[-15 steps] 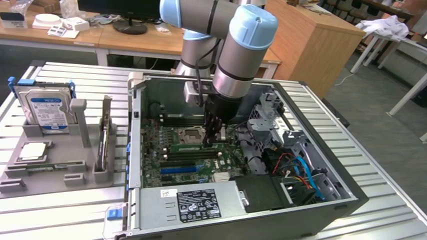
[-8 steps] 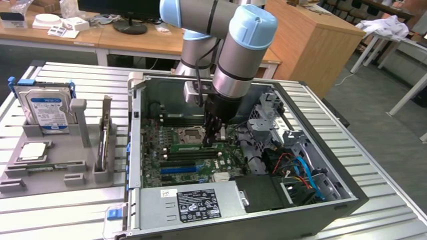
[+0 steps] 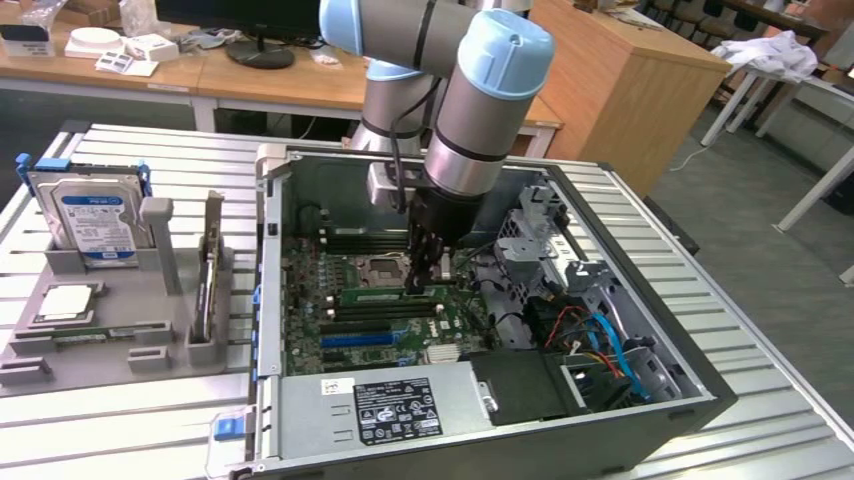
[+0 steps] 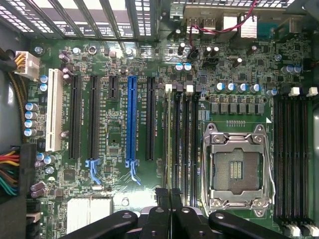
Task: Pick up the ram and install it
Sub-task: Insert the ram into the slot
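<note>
Matt grey sheet-metal computer case (image 3: 561,435) | inside it, glossy green circuit-board motherboard (image 4: 119,64) | under it, ribbed silver bare-metal table (image 3: 134,430)

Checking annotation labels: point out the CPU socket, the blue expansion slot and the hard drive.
CPU socket (image 4: 234,172): wrist view, open pin field at its centre.
blue expansion slot (image 4: 131,119): wrist view, mid-length of its body.
hard drive (image 3: 96,220): exterior view, on its label.

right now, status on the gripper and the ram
Gripper shut, low inside the case. Ram on edge at its tips, grip unclear. Cables apart.
</note>
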You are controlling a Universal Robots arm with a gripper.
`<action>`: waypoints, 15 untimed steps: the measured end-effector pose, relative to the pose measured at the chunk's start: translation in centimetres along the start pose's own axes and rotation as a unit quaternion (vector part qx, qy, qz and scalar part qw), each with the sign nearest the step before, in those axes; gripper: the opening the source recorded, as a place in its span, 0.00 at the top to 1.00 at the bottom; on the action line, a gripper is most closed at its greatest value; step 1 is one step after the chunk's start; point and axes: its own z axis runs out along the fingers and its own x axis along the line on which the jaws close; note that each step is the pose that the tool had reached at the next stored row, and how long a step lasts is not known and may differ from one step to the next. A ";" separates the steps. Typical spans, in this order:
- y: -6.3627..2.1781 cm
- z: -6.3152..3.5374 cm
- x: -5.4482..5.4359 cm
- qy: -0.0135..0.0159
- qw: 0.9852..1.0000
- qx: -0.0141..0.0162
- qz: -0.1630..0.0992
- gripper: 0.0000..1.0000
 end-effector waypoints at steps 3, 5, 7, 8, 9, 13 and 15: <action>0.00 0.08 0.0 0.000 1.000 0.000 0.000 0.88; 0.00 0.08 0.0 0.000 1.000 0.000 0.000 0.88; 0.02 0.15 0.0 0.000 1.000 0.000 0.000 0.88; 0.02 0.16 0.0 0.000 1.000 0.000 0.000 0.88; 0.01 0.18 0.0 0.000 1.000 0.000 0.000 0.88; 0.01 0.25 0.0 0.000 1.000 0.000 0.000 0.88; 0.01 0.31 0.0 0.000 1.000 0.000 0.000 0.88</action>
